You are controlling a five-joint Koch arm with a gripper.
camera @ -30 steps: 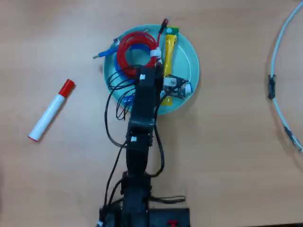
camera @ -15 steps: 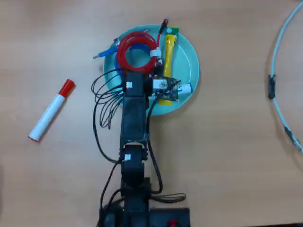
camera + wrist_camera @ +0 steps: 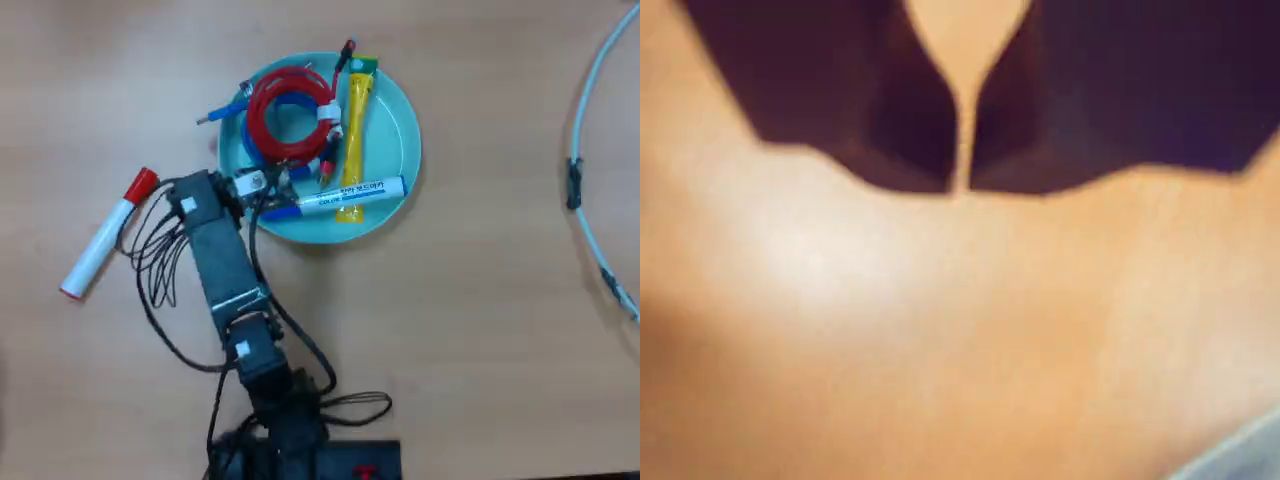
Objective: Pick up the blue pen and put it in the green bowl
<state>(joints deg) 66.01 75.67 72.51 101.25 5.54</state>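
Gripper (image 3: 958,190) jaws nearly together, thin slit between tips, nothing held; bare table (image 3: 940,330) below in wrist view. Overhead: one blue pen (image 3: 345,197) lying across lower part of one green bowl (image 3: 400,120), beside one yellow tube (image 3: 354,110), red cable coil (image 3: 290,105). One red-capped marker (image 3: 105,235) at left. Right half of frame open; grey cable (image 3: 590,150) near right edge.

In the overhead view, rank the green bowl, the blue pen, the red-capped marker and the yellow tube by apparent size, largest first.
1. green bowl, clearly widest.
2-4. yellow tube, blue pen and red-capped marker: too close in length to rank; the pen's left end is partly covered by the arm.
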